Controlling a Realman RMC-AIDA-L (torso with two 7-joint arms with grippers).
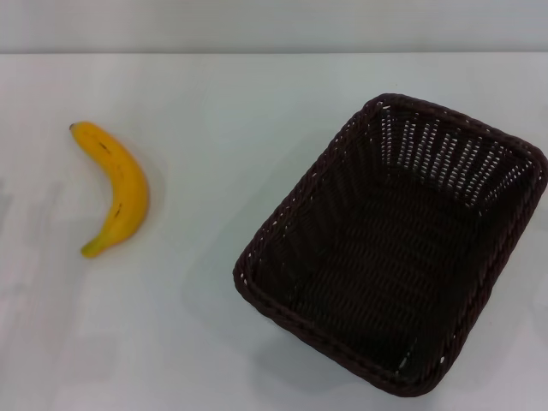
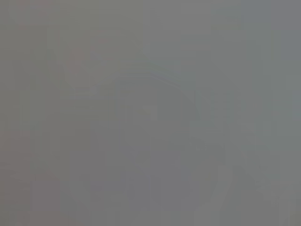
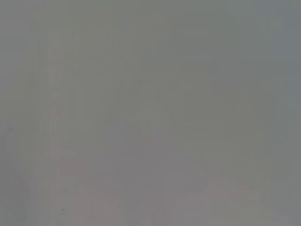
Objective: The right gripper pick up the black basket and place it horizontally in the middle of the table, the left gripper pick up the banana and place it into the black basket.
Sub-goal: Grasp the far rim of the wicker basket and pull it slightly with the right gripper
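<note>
Neither the left gripper nor the right gripper is showing in the head view, and both wrist views are giving only a featureless grey, so their fingers cannot be judged open or closed, and nothing can be placed relative to them.

The black basket (image 1: 390,248) is sitting upright on the right side of the table (image 1: 223,103), turned at an angle to the table edge, one corner pointing toward the near side. Its woven floor is lying bare, with nothing inside it.

The banana (image 1: 119,187) is lying flat on the left side of the table, well apart from the basket, its curve bulging toward the basket. Only bare white tabletop is lying between the two.
</note>
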